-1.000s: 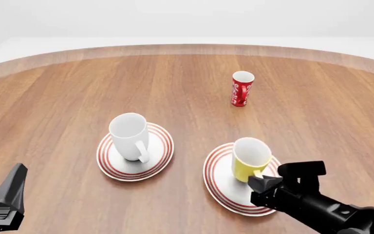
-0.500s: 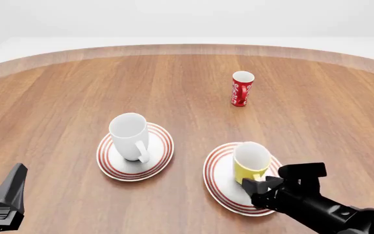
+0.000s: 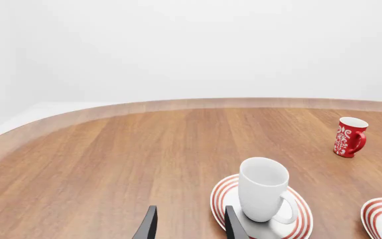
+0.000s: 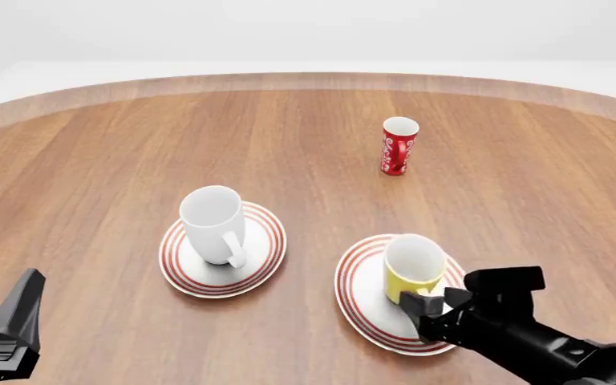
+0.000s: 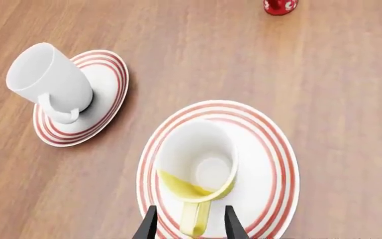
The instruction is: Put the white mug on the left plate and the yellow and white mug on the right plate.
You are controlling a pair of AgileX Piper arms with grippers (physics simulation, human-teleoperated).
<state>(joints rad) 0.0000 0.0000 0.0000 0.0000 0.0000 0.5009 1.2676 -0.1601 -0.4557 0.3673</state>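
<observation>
Pretty much done by the looks of it: white mug (image 4: 215,224) upright on the left plate (image 4: 222,249), big, plain, handle toward the camera, with the left gripper (image 3: 187,226) parked well off to the side, jaws apart and empty. Yellow and white mug (image 4: 412,267) upright on the right plate (image 4: 391,293) too, small, yellow outside, white inside. Right gripper (image 5: 189,223) straddling the yellow handle, prongs either side, no telling if actually pinching, so probably just release and back off left.

The right arm (image 4: 532,341) is matte black and blocky, with angular housings and ridged segments. The left gripper (image 4: 6,335) is dark grey, and its fingers (image 3: 148,225) are thin, flat, black, tapering blades.
</observation>
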